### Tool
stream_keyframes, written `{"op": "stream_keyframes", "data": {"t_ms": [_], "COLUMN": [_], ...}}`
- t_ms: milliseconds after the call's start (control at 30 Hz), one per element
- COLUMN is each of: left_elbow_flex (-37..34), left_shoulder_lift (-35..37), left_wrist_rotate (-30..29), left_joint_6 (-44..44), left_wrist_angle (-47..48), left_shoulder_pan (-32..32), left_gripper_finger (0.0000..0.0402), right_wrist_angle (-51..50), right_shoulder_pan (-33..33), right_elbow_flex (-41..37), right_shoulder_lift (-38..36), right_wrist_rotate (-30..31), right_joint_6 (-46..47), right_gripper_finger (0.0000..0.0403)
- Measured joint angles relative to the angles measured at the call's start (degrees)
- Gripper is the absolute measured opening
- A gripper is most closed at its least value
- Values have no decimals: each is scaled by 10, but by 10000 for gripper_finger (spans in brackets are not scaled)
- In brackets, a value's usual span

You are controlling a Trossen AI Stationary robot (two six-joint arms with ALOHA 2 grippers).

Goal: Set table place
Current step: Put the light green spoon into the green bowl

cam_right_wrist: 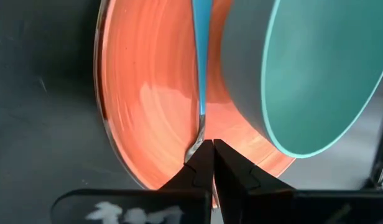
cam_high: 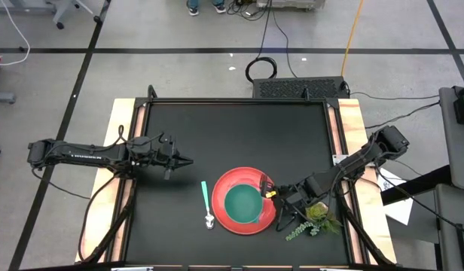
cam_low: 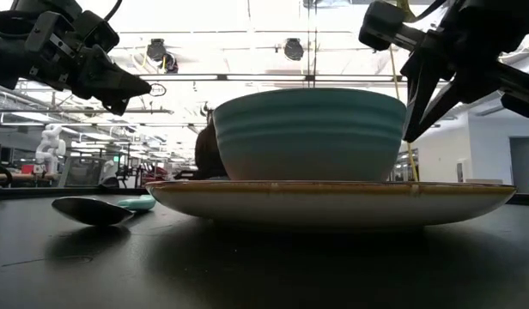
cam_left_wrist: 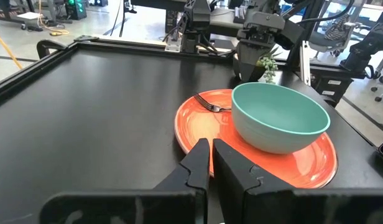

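1. The left gripper [cam_high: 188, 161] hung over the black table [cam_high: 217, 128], fingers together, nothing in them.
2. Just beyond its tips lay a spoon [cam_high: 207, 205] with a teal handle, beside the plate.
3. The red plate [cam_high: 221, 213] held a green bowl [cam_high: 242, 203].
4. The right gripper [cam_high: 267, 190] sat at the plate's rim, shut on nothing, above a blue-handled fork [cam_right_wrist: 201, 68].
5. Behind that gripper lay a green sprig [cam_high: 313, 220].

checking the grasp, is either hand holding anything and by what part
The right hand is shut on nothing, above the fork's metal end, over the red plate; the blue handle points away. The left hand is shut on nothing.
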State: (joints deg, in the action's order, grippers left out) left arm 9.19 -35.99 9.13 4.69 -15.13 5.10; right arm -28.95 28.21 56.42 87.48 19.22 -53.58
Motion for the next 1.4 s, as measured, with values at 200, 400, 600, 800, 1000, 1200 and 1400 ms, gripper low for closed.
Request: {"op": "stream_keyframes", "data": {"t_ms": [200, 400, 600, 800, 1000, 1200, 1400], "left_elbow_flex": [0, 0, 0, 0, 0, 0, 0], "left_shoulder_lift": [0, 0, 0, 0, 0, 0, 0], "left_wrist_rotate": [0, 0, 0, 0, 0, 0, 0], "left_joint_6": [1, -2, -9, -9, -9, -12, -14], "left_wrist_angle": [0, 0, 0, 0, 0, 1, 1], "left_shoulder_pan": [0, 0, 0, 0, 0, 0, 0], "left_gripper_finger": [26, 26, 26, 26, 26, 26, 26], "right_wrist_angle": [-2, 4, 45, 176, 225, 229, 301], "right_shoulder_pan": [0, 1, -20, -82, -127, -143, -143], "right_elbow_flex": [0, -1, -17, -93, -148, -214, -308], "right_shoulder_lift": [-8, -102, -216, -339, -453, -537, -596], "right_wrist_rotate": [9, 17, -5, -42, -84, -126, -127], "right_joint_6": [11, 69, 115, 200, 352, 455, 499], "right_gripper_finger": [0, 0, 0, 0, 0, 0, 0]}}
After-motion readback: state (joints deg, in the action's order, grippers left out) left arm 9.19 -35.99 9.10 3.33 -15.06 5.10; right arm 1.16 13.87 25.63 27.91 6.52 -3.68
